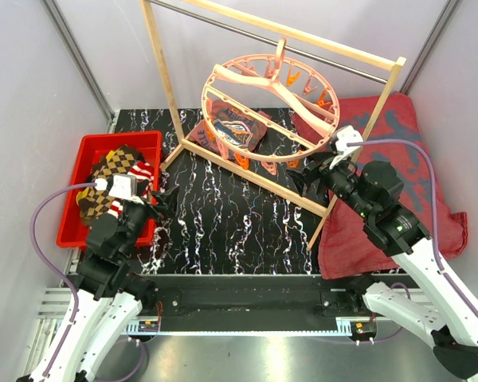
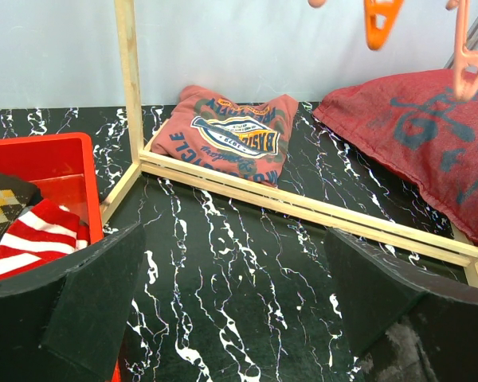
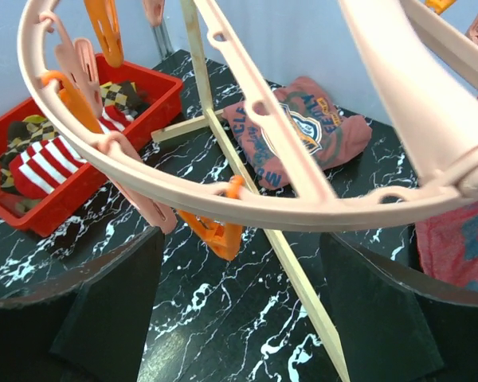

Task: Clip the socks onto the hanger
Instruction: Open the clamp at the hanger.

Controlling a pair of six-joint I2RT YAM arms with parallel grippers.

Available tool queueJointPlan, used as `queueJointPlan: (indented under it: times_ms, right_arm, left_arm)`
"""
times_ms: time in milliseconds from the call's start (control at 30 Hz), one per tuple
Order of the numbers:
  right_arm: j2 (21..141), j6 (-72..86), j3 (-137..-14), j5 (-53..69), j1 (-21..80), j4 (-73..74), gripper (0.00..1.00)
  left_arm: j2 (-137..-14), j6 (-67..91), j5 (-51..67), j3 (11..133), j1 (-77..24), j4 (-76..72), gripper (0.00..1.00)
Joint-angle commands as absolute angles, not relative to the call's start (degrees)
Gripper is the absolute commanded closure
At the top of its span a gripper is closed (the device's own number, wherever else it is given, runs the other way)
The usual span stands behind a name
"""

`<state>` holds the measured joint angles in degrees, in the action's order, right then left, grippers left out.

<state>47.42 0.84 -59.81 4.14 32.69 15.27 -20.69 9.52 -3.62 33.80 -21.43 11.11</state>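
Note:
The socks lie piled in a red bin, an argyle one on top and a red-white striped one beside it. They also show in the right wrist view as the socks. The salmon-pink ring hanger hangs tilted from the rack's top bar, with orange clips under its rim. My left gripper is open just right of the bin, over bare tabletop, left gripper. My right gripper is open below the hanger's near rim. An orange clip dangles just ahead of the right gripper, untouched.
A wooden frame rack stands across the black marbled table. The red bin sits at the left edge. A folded printed T-shirt lies under the hanger. A large dark-red patterned cloth covers the right side.

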Motion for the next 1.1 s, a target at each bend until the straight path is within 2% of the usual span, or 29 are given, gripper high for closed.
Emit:
queueJointPlan:
  times_ms: [0, 433, 533, 700, 1067]
  right_arm:
    - [47.46, -2.72, -59.33, -5.00, 37.60, 10.81, 0.13]
    - [49.13, -4.48, -56.60, -19.59, 45.44, 3.61, 0.12]
    - [49.13, -4.57, -56.34, -21.35, 45.79, 2.29, 0.16]
    - [49.22, -4.40, -57.30, -21.71, 46.14, 2.99, 0.23]
    - [49.04, -4.30, -62.05, -16.62, 46.14, 11.42, 0.23]
  left_arm:
    - [-20.13, 9.93, -2.37, 36.04, -21.53, 9.93, 0.01]
    - [-19.69, 9.93, -2.55, 36.03, -21.62, 10.02, 0.01]
    - [-19.60, 9.93, -2.64, 36.04, -21.53, 10.02, 0.01]
    - [-19.60, 9.93, -2.64, 36.12, -21.53, 10.02, 0.01]
    - [-19.78, 9.93, -2.37, 36.04, -21.53, 10.11, 0.01]
